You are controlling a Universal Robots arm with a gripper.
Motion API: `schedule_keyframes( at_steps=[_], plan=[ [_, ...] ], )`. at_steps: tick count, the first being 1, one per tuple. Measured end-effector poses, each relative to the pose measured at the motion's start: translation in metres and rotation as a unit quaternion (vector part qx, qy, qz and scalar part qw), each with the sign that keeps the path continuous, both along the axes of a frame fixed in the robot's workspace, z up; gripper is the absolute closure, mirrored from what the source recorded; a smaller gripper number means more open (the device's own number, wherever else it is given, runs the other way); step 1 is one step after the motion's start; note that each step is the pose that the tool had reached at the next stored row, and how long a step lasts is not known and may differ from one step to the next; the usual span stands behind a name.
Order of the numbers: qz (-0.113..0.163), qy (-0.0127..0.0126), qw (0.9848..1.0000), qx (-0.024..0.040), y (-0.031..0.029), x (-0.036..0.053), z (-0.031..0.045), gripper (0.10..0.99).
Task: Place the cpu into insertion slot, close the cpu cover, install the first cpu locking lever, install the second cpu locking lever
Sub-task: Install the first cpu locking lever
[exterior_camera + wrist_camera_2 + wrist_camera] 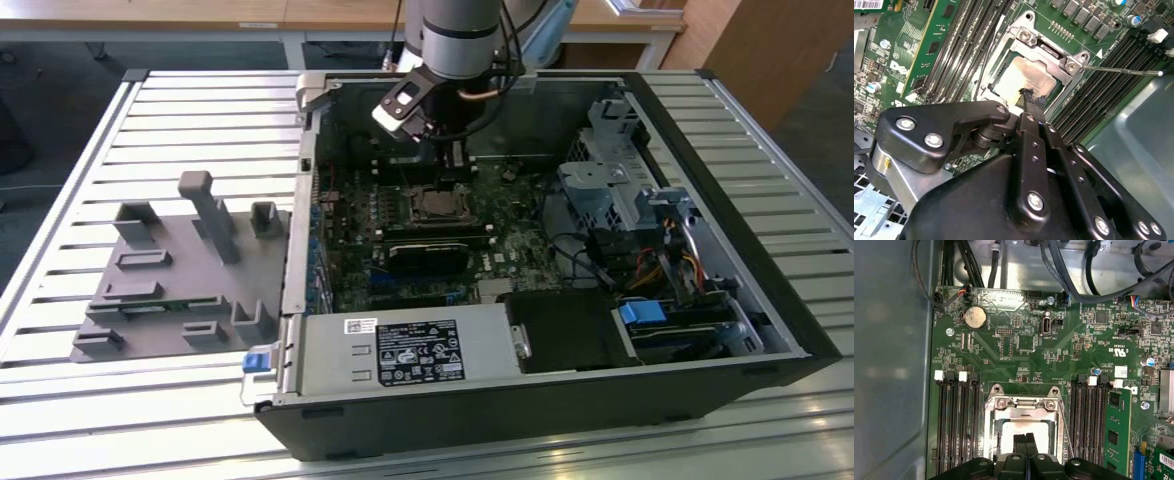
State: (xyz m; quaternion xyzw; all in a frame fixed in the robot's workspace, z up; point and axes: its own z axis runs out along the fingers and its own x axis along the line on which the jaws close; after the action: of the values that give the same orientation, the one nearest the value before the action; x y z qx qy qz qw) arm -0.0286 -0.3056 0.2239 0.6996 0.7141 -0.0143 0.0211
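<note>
Hovering pincer [1025, 439] over cpu [1004, 437], fixture [174, 290] in exterior view

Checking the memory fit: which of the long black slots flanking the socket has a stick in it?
The slot farthest from the socket in one bank: an upright green memory stick fills it. The other slots are bare.

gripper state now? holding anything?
Gripper: fingers shut, nothing held; tips at the pale silvery square cpu.
</note>
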Motion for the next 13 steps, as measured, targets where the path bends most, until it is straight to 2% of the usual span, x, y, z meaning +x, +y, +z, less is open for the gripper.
schedule_keyframes(
  at_steps=[13],
  plan=[
    [0.0,0.0,1.0,-0.0004,0.0,0.0,0.005,0.98]
  ],
)
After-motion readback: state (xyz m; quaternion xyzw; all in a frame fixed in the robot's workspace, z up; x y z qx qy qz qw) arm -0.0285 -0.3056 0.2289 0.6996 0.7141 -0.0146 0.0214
